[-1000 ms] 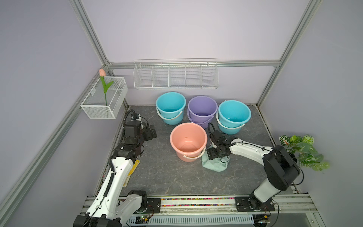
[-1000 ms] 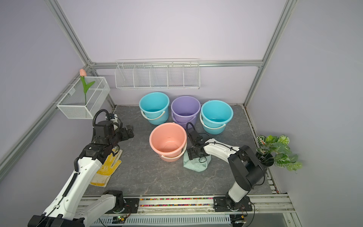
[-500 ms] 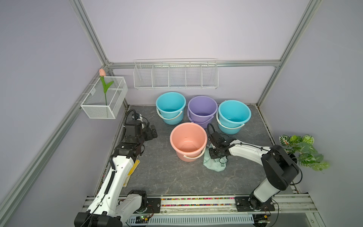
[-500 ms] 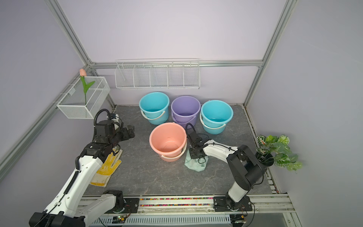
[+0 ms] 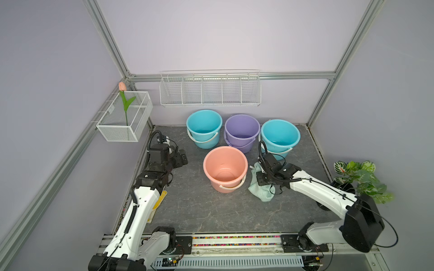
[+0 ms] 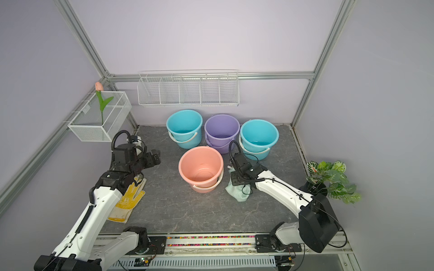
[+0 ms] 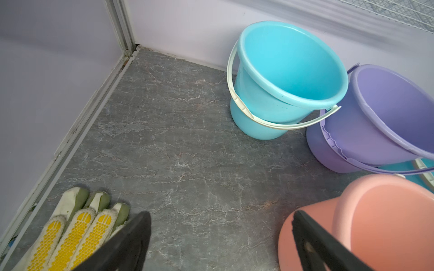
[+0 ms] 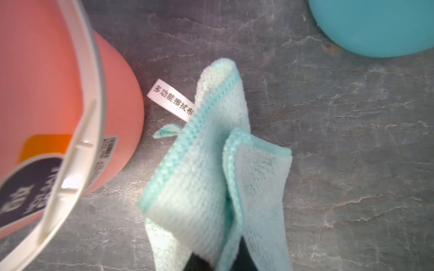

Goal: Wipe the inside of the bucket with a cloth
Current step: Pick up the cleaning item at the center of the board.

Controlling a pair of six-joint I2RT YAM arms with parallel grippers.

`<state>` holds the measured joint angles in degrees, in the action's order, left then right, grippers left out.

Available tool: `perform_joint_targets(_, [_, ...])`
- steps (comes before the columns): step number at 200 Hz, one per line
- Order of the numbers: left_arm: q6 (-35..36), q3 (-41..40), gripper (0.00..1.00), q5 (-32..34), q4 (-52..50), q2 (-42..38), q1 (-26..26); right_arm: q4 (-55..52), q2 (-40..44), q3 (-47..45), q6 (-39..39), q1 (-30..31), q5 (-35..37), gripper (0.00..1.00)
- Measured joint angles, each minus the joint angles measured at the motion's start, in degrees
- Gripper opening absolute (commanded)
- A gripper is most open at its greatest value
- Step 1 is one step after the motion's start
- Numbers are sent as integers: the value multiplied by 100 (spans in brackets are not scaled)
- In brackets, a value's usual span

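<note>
The pale mint-green cloth [image 5: 263, 194] [image 6: 237, 192] [image 8: 206, 169] hangs bunched from my right gripper over the grey floor just right of the salmon-pink bucket [image 5: 225, 169] [image 6: 200, 169] [image 8: 47, 93], its white label [image 8: 172, 103] pointing at the bucket's base. My right gripper [image 5: 260, 178] [image 6: 234, 176] [image 8: 218, 260] is shut on a fold of the cloth, which rises between the jaws. My left gripper [image 5: 180, 159] [image 6: 153, 158] [image 7: 220, 225] hovers open and empty left of the pink bucket [image 7: 387, 223]. The pink bucket stands upright and empty.
Two turquoise buckets [image 5: 204, 127] [image 5: 279, 136] and a purple bucket [image 5: 242, 131] stand in a row behind. A white glove with yellow dots [image 6: 126, 201] [image 7: 70, 234] lies under the left arm. A potted plant [image 5: 359, 178] sits at the right wall; wire racks [image 5: 210, 90] [image 5: 124, 117] hang above.
My right gripper has closed on the cloth and gathered it into a bunch beside the pink bucket. The left arm has barely shifted.
</note>
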<state>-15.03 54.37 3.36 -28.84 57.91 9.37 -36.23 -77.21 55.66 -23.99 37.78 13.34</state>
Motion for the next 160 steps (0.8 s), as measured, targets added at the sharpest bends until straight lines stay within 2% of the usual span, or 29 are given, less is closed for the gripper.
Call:
perform_joint_targets(64, [-339,24,86,-413,-103,92,96,-942,656,1174,22,33,142,7])
perform_joint_targets(118, [-922,542,81,-758,-800,597,787,-1405,621,2452,109,282,131,7])
perform_joint_targets(160, [-1502,1012,69,-800,-1158,988,1390,-1460,120,3357,197,522,-13,7])
